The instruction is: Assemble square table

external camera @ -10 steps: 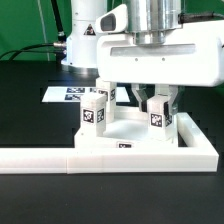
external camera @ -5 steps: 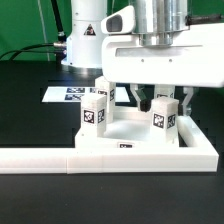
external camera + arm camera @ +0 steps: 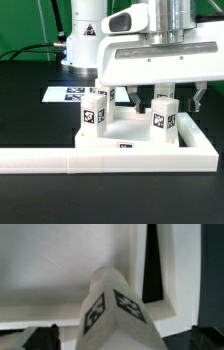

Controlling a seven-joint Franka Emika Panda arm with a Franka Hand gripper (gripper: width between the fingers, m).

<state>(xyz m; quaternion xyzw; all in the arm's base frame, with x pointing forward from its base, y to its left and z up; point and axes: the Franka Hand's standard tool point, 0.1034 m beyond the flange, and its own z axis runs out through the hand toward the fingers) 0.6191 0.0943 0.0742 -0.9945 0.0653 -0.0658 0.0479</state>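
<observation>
The white square tabletop [image 3: 130, 130] lies inside the corner of the rail, with a small tag on its front rim. A white leg [image 3: 164, 116] with tags stands upright on its right part. Another leg [image 3: 94, 113] stands on its left part. My gripper [image 3: 170, 99] is open just above the right leg, with one finger [image 3: 140, 99] on each side and not touching it. In the wrist view the leg [image 3: 113, 308] rises between my dark fingertips [image 3: 40, 339], and my gripper [image 3: 122, 339] is spread wide over the tabletop floor [image 3: 60, 263].
The long white L-shaped rail [image 3: 100, 159] runs along the front and up the exterior view's right side of the tabletop. The marker board [image 3: 68, 95] lies behind on the black table. The robot base [image 3: 85, 40] stands at the back.
My fingers have spread apart and let go of the right leg, and my hand has moved a little at the same height. The leg stays standing on the tabletop.
</observation>
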